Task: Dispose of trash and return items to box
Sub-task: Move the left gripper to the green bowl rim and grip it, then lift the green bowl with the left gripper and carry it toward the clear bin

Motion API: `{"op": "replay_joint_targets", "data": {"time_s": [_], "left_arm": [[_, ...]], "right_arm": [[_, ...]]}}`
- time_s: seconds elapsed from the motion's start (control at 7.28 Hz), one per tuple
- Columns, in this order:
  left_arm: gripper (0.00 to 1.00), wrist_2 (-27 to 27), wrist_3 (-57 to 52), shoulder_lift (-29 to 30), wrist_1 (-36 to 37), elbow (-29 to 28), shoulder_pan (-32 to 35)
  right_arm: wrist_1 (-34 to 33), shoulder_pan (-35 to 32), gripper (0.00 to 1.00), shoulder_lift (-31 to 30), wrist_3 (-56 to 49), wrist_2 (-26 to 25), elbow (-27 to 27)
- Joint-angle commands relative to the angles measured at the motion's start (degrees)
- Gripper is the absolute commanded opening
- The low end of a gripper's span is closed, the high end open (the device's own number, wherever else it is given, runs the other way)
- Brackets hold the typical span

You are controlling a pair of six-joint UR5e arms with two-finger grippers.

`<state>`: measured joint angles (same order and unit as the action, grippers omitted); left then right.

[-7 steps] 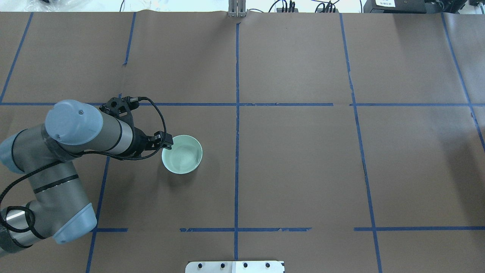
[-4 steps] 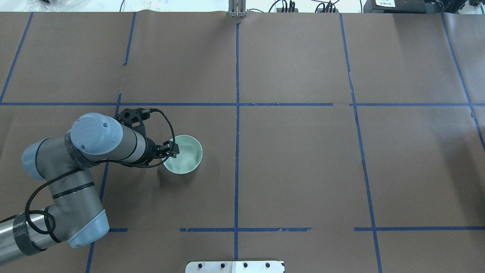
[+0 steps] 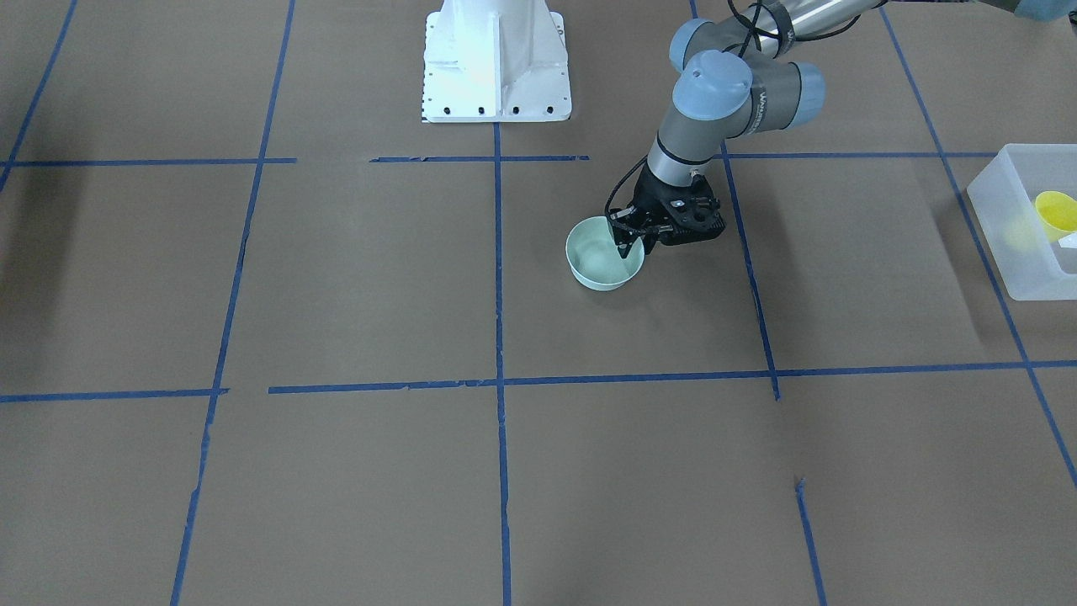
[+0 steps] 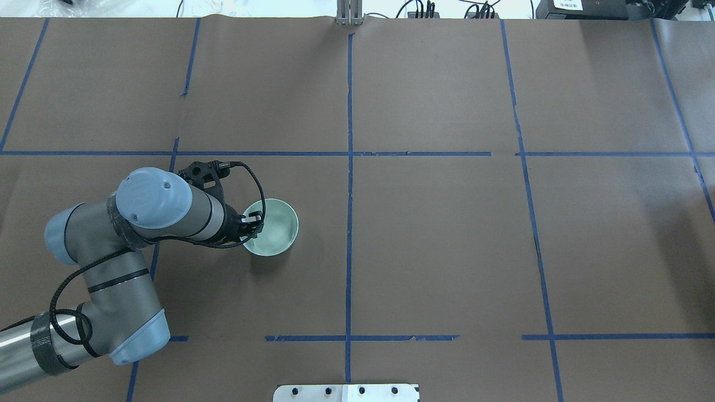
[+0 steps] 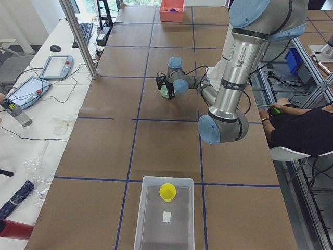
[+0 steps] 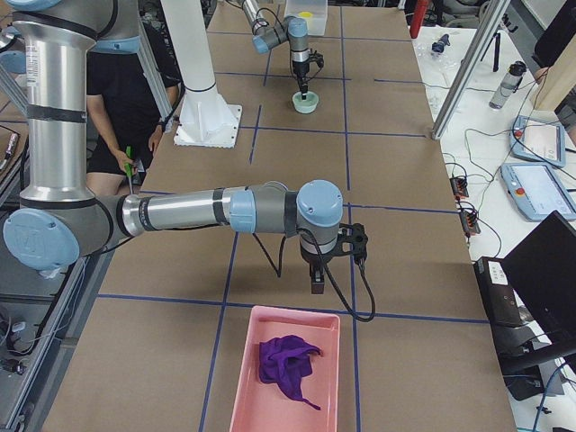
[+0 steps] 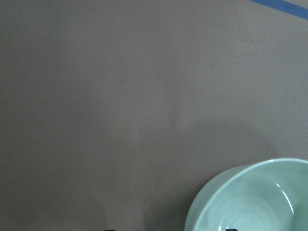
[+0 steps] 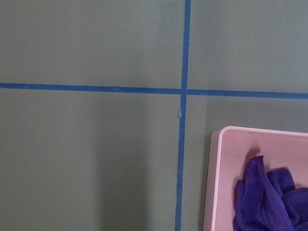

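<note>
The pale mint-green bowl [image 4: 276, 229] stands upright on the brown table, also in the front view [image 3: 599, 257] and the left wrist view [image 7: 255, 202]. My left gripper [image 4: 252, 226] [image 3: 629, 246] is open and straddles the bowl's rim on the robot's left side, one finger inside and one outside. The yellow cup [image 3: 1054, 212] [image 5: 167, 191] sits in the translucent box [image 3: 1010, 227] [image 5: 151, 219] at the table's left end. My right gripper [image 6: 317, 286] hangs low near the pink tray; I cannot tell whether it is open.
A pink tray [image 6: 243, 378] [image 8: 216, 192] holding a purple cloth [image 6: 288, 364] lies at the table's right end. The white robot base [image 3: 495, 67] stands at the table's robot-side edge. A small white slip [image 5: 166, 217] lies in the box. Operators sit beside the table.
My left arm has moved down to the bowl. Its gripper has gone from beside the bowl's rim to straddling it, one finger now inside. The bowl has not moved.
</note>
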<state>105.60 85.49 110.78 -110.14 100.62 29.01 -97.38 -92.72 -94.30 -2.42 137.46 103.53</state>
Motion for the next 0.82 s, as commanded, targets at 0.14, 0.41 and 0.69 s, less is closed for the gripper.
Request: {"op": "replay_joint_targets", "data": {"time_s": [0.14,0.41,0.69], "left_arm": [[0.00,3.0,-0.1,-0.4,2.8,4.6,0.8],[0.00,6.2,-0.9,0.4,14.9,13.2,6.7],[0.00,6.3,-5.5,0.1,15.0,13.5,11.8]], "right_arm": [[0.0,0.0,1.00,0.0,0.0,0.0,-0.1],[0.0,0.2,1.00,0.0,0.0,0.0,-0.2],[0.0,1.8,1.00,-0.4,-0.3,-0.5,-0.4]]}}
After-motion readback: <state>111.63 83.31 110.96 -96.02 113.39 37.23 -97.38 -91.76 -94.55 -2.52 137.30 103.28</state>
